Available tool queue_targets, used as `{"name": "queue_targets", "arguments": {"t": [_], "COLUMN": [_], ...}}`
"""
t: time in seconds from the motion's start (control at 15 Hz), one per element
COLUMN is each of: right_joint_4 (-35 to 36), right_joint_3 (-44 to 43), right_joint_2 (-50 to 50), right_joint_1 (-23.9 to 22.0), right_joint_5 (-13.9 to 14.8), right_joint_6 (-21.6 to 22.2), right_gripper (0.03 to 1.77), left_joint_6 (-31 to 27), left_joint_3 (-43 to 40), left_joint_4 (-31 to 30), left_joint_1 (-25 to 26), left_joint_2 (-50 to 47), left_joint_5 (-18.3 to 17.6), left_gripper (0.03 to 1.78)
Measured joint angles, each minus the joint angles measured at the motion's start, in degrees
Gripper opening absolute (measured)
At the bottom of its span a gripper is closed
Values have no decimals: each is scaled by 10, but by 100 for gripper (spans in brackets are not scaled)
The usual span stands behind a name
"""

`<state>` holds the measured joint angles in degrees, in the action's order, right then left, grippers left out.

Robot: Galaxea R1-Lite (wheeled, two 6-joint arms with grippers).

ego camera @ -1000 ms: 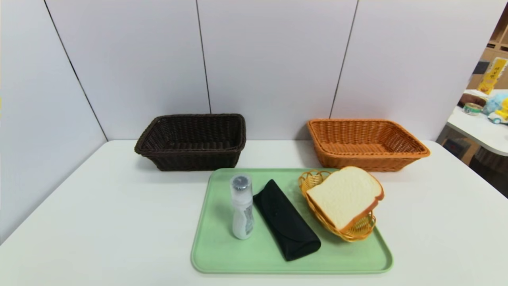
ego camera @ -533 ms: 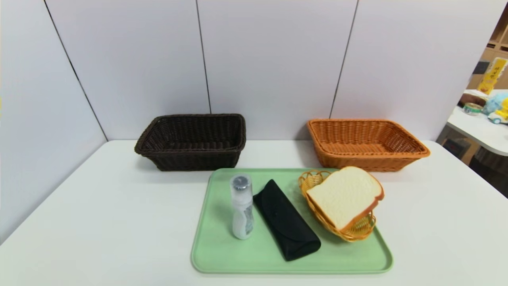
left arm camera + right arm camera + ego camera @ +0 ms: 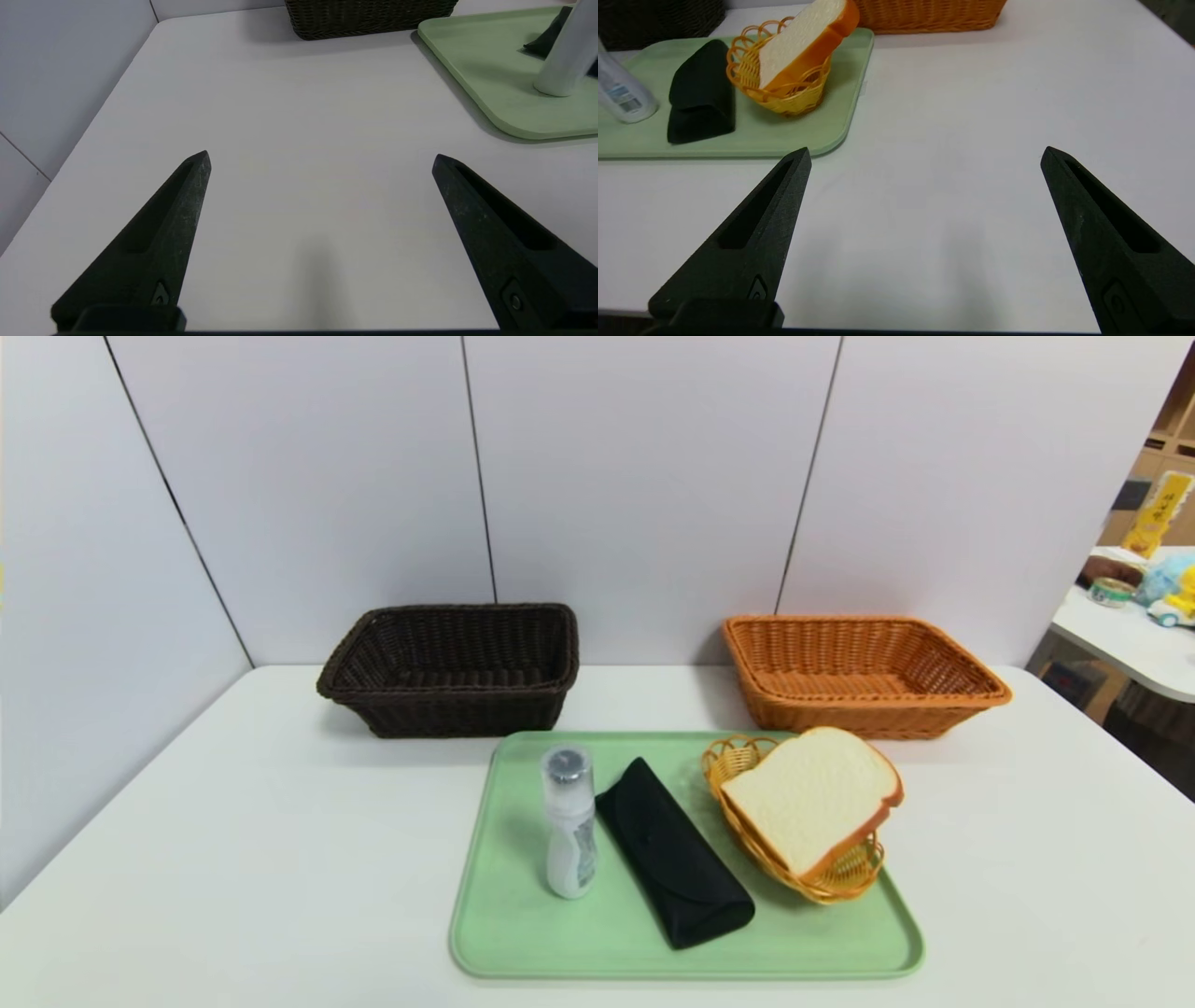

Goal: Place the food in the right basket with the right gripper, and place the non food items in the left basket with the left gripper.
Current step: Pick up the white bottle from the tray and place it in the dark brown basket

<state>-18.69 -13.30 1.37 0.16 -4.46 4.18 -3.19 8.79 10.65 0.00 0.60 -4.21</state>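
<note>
A slice of white bread (image 3: 810, 795) with an orange-brown crust leans in a small yellow wicker dish (image 3: 845, 875) on a green tray (image 3: 523, 933). Beside it on the tray lie a black glasses case (image 3: 674, 852) and a standing white bottle (image 3: 569, 823) with a grey cap. The dark brown basket (image 3: 452, 667) stands back left, the orange-tan basket (image 3: 857, 674) back right; both look empty. My left gripper (image 3: 320, 158) hovers open over bare table, left of the tray. My right gripper (image 3: 924, 156) hovers open over bare table, right of the tray. Neither arm shows in the head view.
Grey wall panels close the table's back and left side. To the right, past the table's edge, stands another table (image 3: 1134, 639) with toys. The bread (image 3: 803, 39), case (image 3: 701, 91) and bottle (image 3: 619, 88) also show in the right wrist view.
</note>
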Motion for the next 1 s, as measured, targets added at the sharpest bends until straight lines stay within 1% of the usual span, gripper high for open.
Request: {"name": "queue_targets", "arguments": {"t": [0.07,0.13,0.33,0.53,0.67,0.8,1.0], "right_joint_4": [-4,-5,-5,4,23,29,21], "right_joint_3": [-12,-22,-58,-94,-120,-152,-206], "right_joint_2": [17,39,127,232,301,369,469], "right_joint_1": [0,2,12,17,18,19,19], "right_joint_5": [-5,-7,-9,-9,-11,-19,-44], "right_joint_6": [4,9,25,34,36,37,37], "right_gripper": [170,170,170,170,170,170,170], "left_joint_6": [0,1,2,3,4,9,21], "left_joint_3": [18,33,81,141,181,222,270], "left_joint_4": [26,39,47,50,50,48,47], "left_joint_1": [0,0,0,0,0,0,0], "left_joint_2": [10,26,104,209,285,362,461], "left_joint_5": [-5,-9,-19,-29,-32,-37,-42], "left_gripper": [169,169,169,169,169,169,169]}}
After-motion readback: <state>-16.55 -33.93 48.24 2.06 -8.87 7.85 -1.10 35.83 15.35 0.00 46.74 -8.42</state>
